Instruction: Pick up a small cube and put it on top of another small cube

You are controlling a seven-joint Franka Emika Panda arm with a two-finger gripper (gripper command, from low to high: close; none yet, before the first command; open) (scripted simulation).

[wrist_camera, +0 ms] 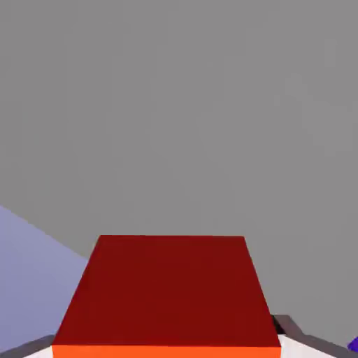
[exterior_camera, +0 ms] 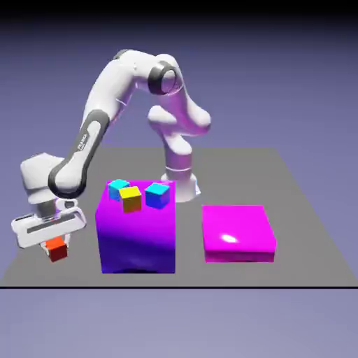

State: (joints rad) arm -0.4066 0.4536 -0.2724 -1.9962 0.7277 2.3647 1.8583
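The gripper [exterior_camera: 54, 241] is clamped on the red cube [exterior_camera: 57, 249], which fills the bottom of the hand view [wrist_camera: 168, 294] between the fingers, hiding most of them. It hangs low over the table [exterior_camera: 301, 210] near its left edge in the exterior view, beside the purple block [exterior_camera: 136, 234]. Judging by this, the pick is done; carrying to 1 of the 3 cubes on that block, perhaps the yellow cube [exterior_camera: 131, 200], and the placing remain.

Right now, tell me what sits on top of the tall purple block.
Three small cubes sit on the tall purple block: a cyan cube, a yellow cube and a blue cube. The top's far edge behind them is mostly in view.
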